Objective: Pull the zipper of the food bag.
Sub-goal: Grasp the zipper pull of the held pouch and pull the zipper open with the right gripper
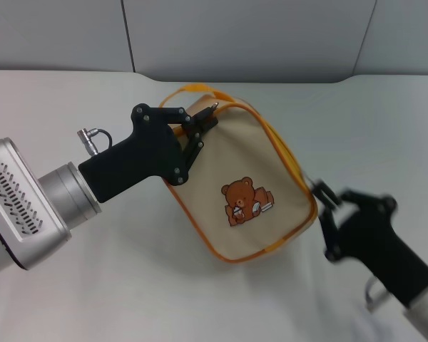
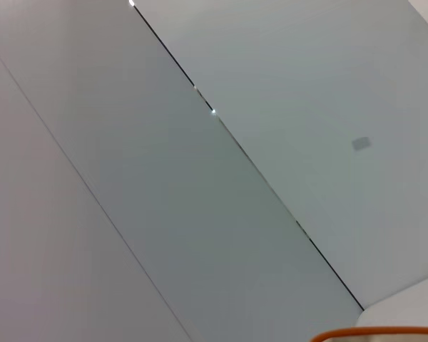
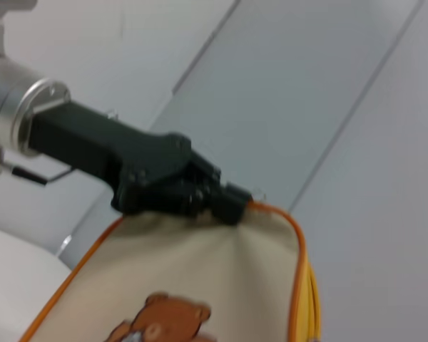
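Observation:
The beige food bag [image 1: 235, 153] lies tilted on the white table, bear picture [image 1: 244, 201] facing up. My left gripper [image 1: 202, 122] is shut on the bag's upper left corner, by the orange loop handle [image 1: 194, 88]. The yellow-orange zipper [image 1: 287, 154] runs along the bag's right edge. My right gripper [image 1: 318, 191] is at the lower right end of that band, blurred, its tips closed together on the zipper; the pull tab itself is hidden. The right wrist view shows the bag [image 3: 214, 271], the zipper [image 3: 310, 299] and the left gripper [image 3: 232, 203] pinching the corner.
The white table [image 1: 93, 285] spreads around the bag, with grey wall panels [image 1: 242, 35] behind it. The left wrist view shows only wall panels [image 2: 200, 178] and a bit of the orange handle [image 2: 378, 332].

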